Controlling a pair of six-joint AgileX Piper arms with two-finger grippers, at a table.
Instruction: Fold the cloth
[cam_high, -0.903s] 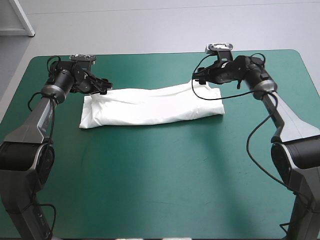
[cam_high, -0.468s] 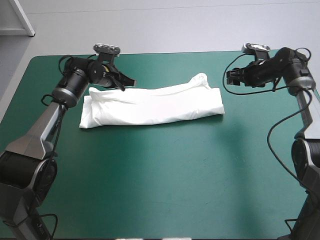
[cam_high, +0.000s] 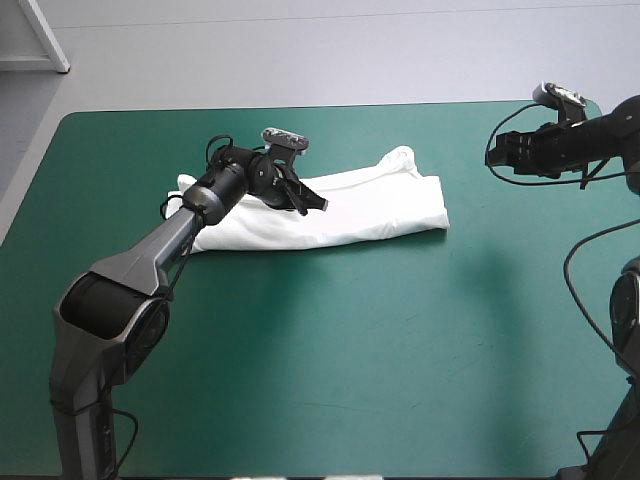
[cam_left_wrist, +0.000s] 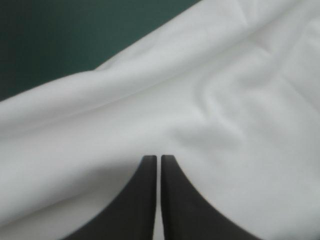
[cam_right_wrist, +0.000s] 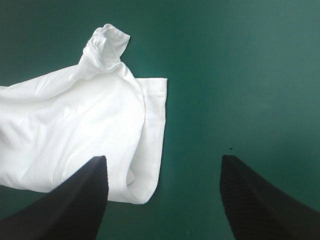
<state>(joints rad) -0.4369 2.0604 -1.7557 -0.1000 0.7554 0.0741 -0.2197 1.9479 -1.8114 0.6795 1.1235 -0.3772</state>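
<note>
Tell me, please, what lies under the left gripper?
Under the left gripper lies the white T-shirt, a long folded bundle. The teal-green cover shows around it but is hidden beneath the cloth there. Whether the shut fingers touch the cloth cannot be told.

We can read no text, label, brand, number or sign here. The T-shirt (cam_high: 340, 210) shows us only plain white cloth, and the teal-green cover (cam_high: 330, 350) around the T-shirt bears no marking that we can make out.
</note>
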